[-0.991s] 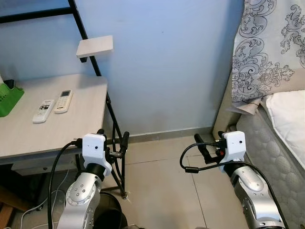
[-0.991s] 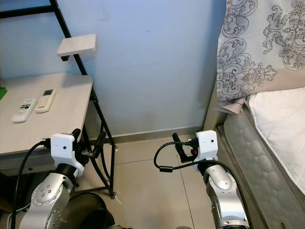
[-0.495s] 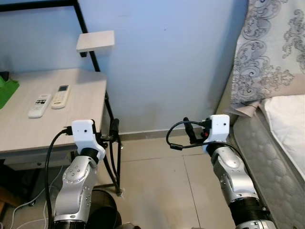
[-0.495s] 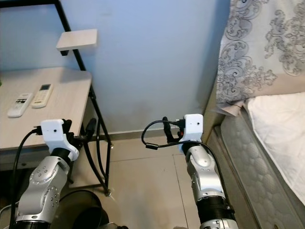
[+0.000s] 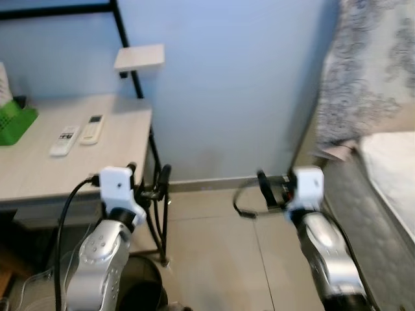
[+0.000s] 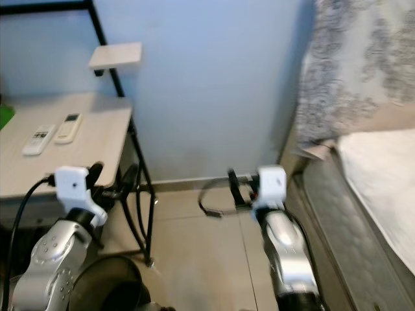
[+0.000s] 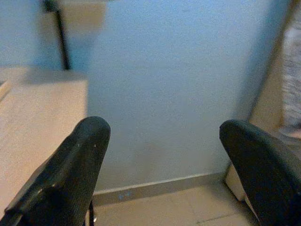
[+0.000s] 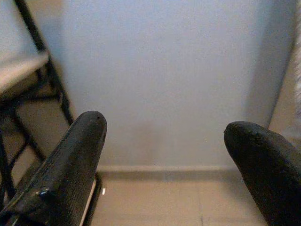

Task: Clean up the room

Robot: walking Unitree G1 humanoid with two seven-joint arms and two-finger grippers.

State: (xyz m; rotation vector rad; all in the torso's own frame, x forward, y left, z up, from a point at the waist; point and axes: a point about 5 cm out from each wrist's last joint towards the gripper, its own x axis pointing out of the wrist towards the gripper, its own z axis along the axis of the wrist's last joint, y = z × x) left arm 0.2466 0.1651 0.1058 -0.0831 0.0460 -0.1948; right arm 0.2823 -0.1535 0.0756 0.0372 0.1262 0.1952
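Two white remote controls (image 5: pixel 65 140) (image 5: pixel 93 128) lie side by side on a light wooden desk (image 5: pixel 120 139) at the left. A green basket (image 5: pixel 14 123) stands at the desk's far left. My left gripper (image 5: pixel 149 176) is held up in front of the desk's corner, open and holding nothing; the left wrist view looks at the desk top and the blue wall between its fingers (image 7: pixel 75 165). My right gripper (image 5: pixel 272 186) hovers over the tiled floor near the bed, open and holding nothing, facing the wall and skirting in the right wrist view.
A bed with a quilted mattress (image 5: pixel 389 194) and a patterned grey blanket (image 5: pixel 369 65) fills the right side. A small shelf (image 5: pixel 139 57) juts from the desk's black frame. A dark round bin (image 6: pixel 107 285) sits on the floor under my left arm. Tiled floor (image 5: pixel 220 240) runs to the wall.
The whole picture has shifted and blurred, so the camera has moved; more of the green basket shows. Both grippers stay open and hold nothing.
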